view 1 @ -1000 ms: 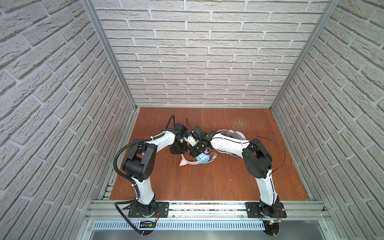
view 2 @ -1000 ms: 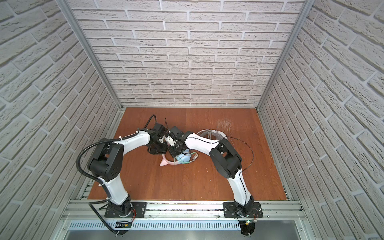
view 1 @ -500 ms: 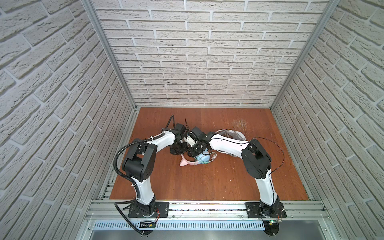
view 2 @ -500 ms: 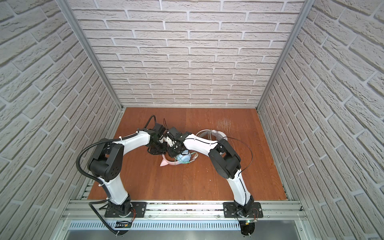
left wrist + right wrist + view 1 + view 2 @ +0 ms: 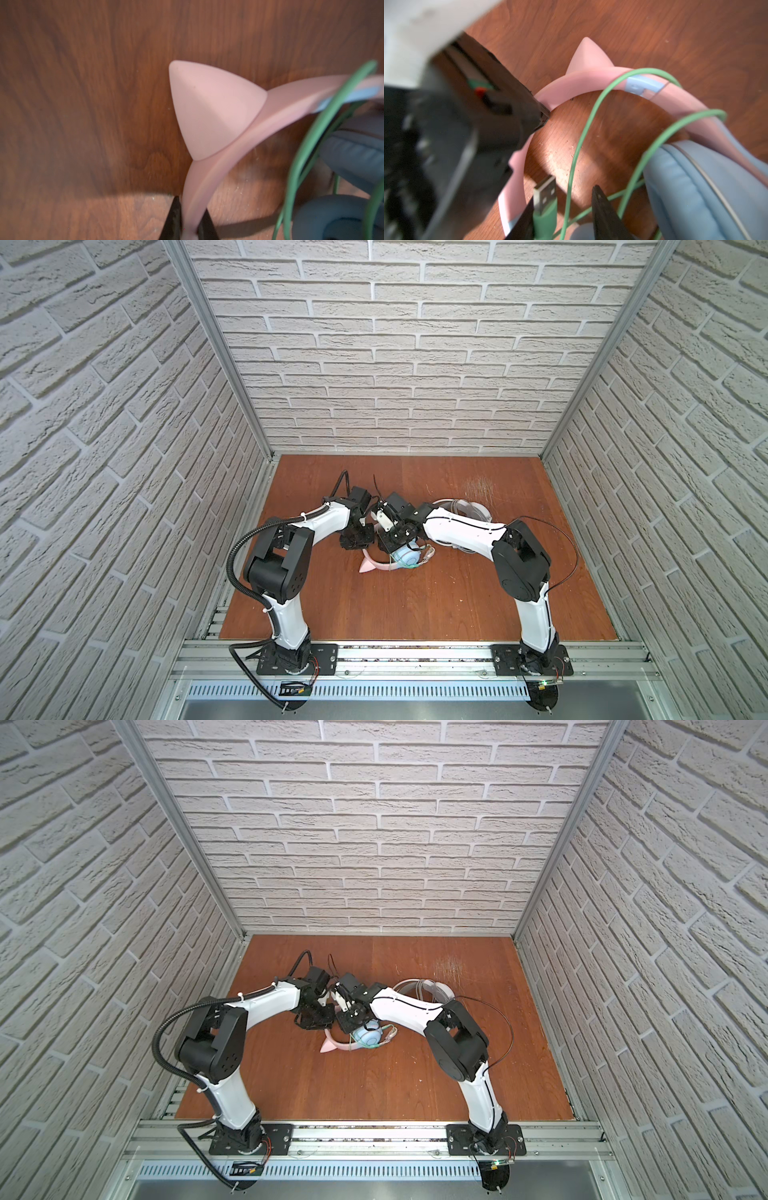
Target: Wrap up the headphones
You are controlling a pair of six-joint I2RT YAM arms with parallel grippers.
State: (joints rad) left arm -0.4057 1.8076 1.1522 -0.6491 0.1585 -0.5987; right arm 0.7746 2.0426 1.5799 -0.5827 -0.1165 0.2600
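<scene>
The cat-ear headphones (image 5: 406, 558) lie mid-table, with a pink headband (image 5: 209, 166), light blue earcups (image 5: 691, 187) and green cable (image 5: 577, 145) looped over the band. My left gripper (image 5: 191, 216) is shut on the pink headband beside a cat ear (image 5: 207, 108); in a top view it (image 5: 356, 540) sits just left of the earcup. My right gripper (image 5: 563, 197) hangs over the same pair, open; the green USB plug (image 5: 545, 199) leans on one finger (image 5: 525, 218) and cable runs between the two. The white headphones (image 5: 471, 506) lie behind my right forearm, partly hidden.
The wooden table (image 5: 415, 605) is enclosed by brick-patterned walls at the back and both sides. A metal rail (image 5: 415, 655) with both arm bases runs along the front edge. My two wrists nearly touch above the headphones.
My right gripper's jaws have spread apart from shut, loosening off the USB plug, and its wrist has shifted slightly right. The left gripper keeps its hold and has not moved.
</scene>
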